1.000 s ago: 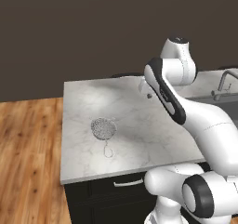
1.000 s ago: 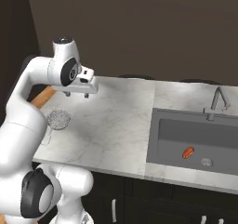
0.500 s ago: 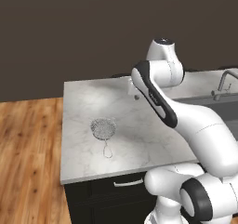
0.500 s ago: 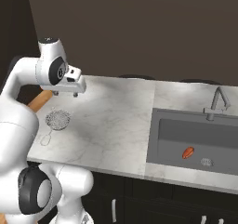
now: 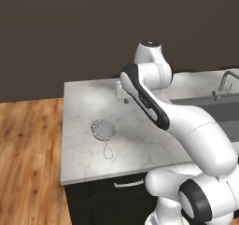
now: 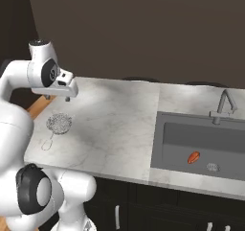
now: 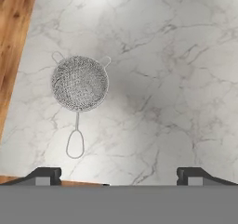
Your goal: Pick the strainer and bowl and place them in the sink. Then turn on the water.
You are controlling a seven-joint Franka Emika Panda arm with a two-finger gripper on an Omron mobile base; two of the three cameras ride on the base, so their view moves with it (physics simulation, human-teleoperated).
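Here, a white marble surface (image 5: pixel 140 140) runs across a simulated kitchen, with a wooden floor (image 5: pixel 28 158) along its left side. The strainer (image 5: pixel 103 128), a small round silver mesh sieve, lies flat on the left part of this surface, near its left edge. Its thin wire loop handle points toward the front edge.

The robot's white arm reaches up and over the surface. Its fingers (image 6: pixel 56 98) hang above the marble, high up and to the right of the strainer, touching nothing. In the hand view the two dark fingertips (image 7: pixel 44 174) stand far apart at the bottom edge, so the fingers are spread wide and hold nothing. In that same view the strainer (image 7: pixel 79 82) sits up and to the left, not between the fingertips, with bare marble ahead of them.

Well to the right, the sink (image 6: pixel 203 146), a dark grey rectangular basin, is set into the surface. A small orange-red object (image 6: pixel 193 157) lies on its floor, near the round metal drain (image 6: pixel 212 167). A metal faucet (image 6: pixel 222 105) stands at the sink's back rim.
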